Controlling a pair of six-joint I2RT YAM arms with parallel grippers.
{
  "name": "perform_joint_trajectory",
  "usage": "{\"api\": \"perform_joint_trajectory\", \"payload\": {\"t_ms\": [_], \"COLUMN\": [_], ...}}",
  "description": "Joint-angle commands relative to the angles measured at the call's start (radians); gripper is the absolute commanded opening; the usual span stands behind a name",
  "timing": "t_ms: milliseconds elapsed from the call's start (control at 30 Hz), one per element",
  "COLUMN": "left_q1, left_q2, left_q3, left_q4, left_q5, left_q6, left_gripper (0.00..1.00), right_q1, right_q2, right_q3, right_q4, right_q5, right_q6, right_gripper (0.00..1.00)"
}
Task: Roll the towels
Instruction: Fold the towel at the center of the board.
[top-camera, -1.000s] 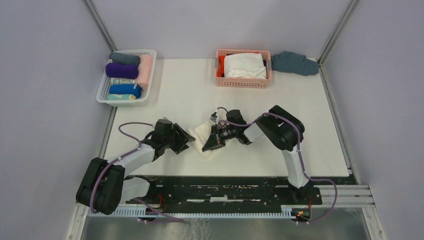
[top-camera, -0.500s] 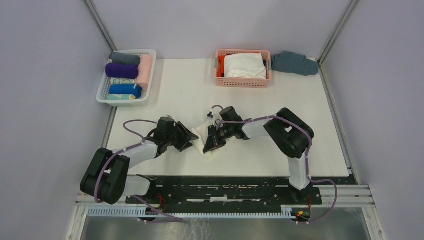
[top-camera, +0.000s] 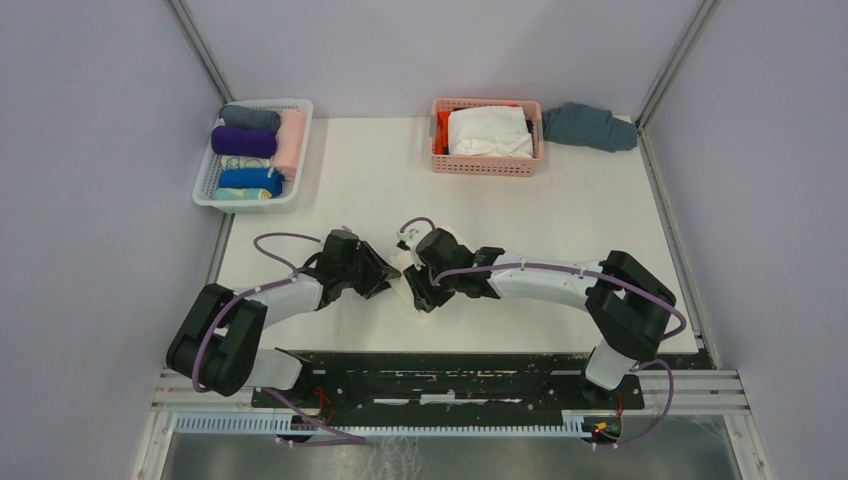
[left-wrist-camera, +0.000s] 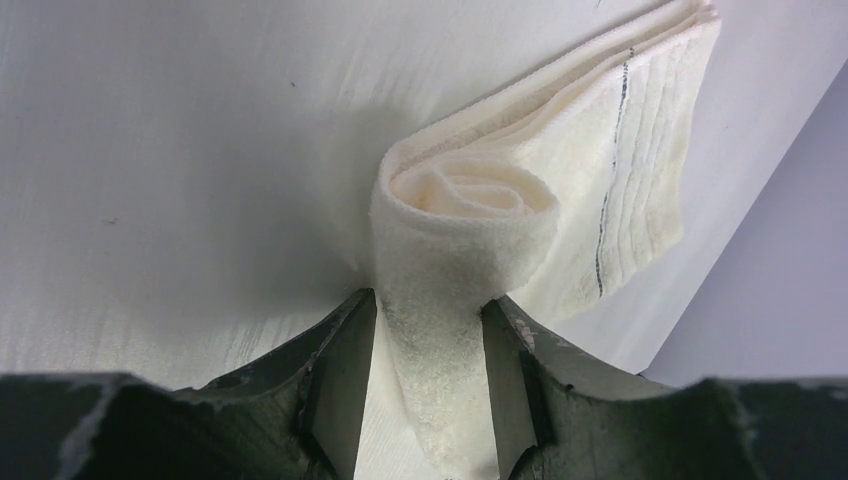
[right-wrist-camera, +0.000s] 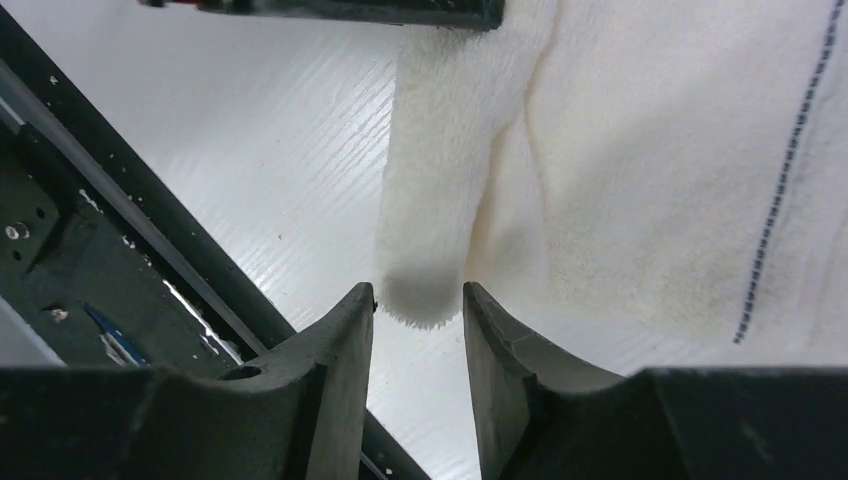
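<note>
From above, the towel (top-camera: 405, 268) lies near the worktop's (top-camera: 520, 215) front edge, mostly hidden between the left pincer (top-camera: 388, 275) and the right pincer (top-camera: 417, 292). Less of it shows than a moment ago, and the right pincer has turned.

In the left wrist view, the left pincer (left-wrist-camera: 428, 330) squeezes the roll's end. The flat part runs up and right.

In the right wrist view, the right pincer (right-wrist-camera: 418, 300) opens around the other tip, and the roll runs straight up.

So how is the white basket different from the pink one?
The white basket sits far left; the pink basket sits far centre. The white basket holds neat rolled towels in several colours; the pink basket holds a loose white cloth, unrolled. Both are slotted plastic baskets.
</note>
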Motion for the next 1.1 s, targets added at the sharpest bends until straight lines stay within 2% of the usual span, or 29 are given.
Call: {"api": "perform_joint_trajectory", "payload": {"t_ms": [0,133,533,900,1067], "left_q1": [-0.019,-0.028,-0.043,-0.044,-0.045], "left_q2": [0.043,0.046,0.058,0.080,0.095], "left_q3": [-0.007,-0.002,0.008,0.012,0.028], "left_q4": [-0.136,-0.154,-0.169,-0.165,-0.167], "left_q5": [-0.146,-0.161,-0.172,-0.163,-0.163], "left_q6": [0.036,0.030,0.015,0.006,0.008], "left_gripper": [0.52,0.52,0.52,0.52,0.55], "right_q1": [0.065,0.131,0.198,0.199,0.198], "right_q2": [-0.086,-0.066,0.121,0.200,0.230], "right_q3": [0.050,0.094,0.199,0.116,0.089], "right_q4": [-0.070,-0.057,-0.053,-0.120,-0.143], "right_q5": [0.288,0.349,0.450,0.524,0.528], "right_q6": [-0.101,-0.141,-0.192,-0.135,-0.116], "right_gripper": [0.47,0.53,0.55,0.56,0.50]}}
